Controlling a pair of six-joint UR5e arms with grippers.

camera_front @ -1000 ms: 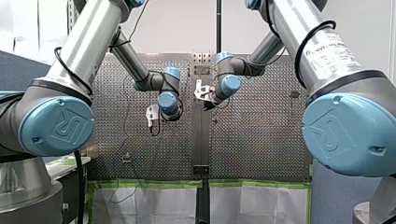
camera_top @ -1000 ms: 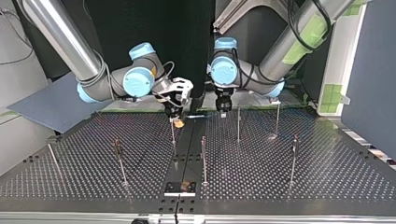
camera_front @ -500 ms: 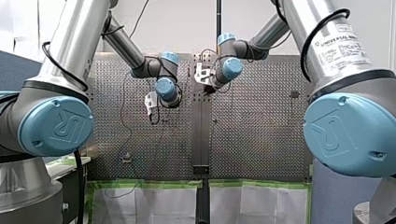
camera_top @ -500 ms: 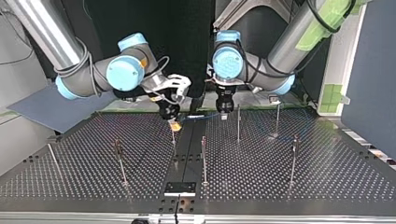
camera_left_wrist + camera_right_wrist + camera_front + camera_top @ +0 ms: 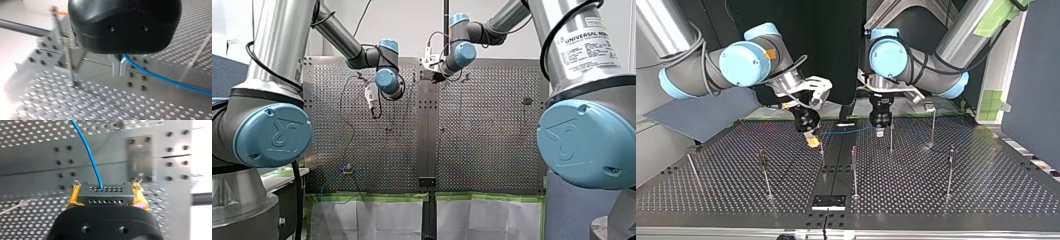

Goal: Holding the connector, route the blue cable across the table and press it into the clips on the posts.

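In the right wrist view my right gripper point(image 5: 107, 195) is shut with its yellow pads point(image 5: 74, 195) on a black connector point(image 5: 105, 193). The blue cable point(image 5: 87, 150) leaves the connector's face and runs ahead over the perforated table. In the left wrist view my left gripper point(image 5: 119, 67) has its metal fingers shut on the blue cable point(image 5: 162, 80), which trails off to one side. In the top view my right gripper point(image 5: 811, 141) hangs above a post point(image 5: 821, 150). My left gripper point(image 5: 879, 131) hangs beside another post point(image 5: 891, 135). The cable point(image 5: 846, 131) spans between them.
Several thin posts stand across the table point(image 5: 936, 200), such as one point(image 5: 854, 170) at the middle and one point(image 5: 951, 170) at the top view's right. A small black plate point(image 5: 828, 201) lies at the near edge there. A grey panel point(image 5: 701, 112) lies off the table's left.
In the top view both grippers have come nearer the camera, my right one also drifting left. In the front view both wrists have moved higher. Both grips are unchanged.
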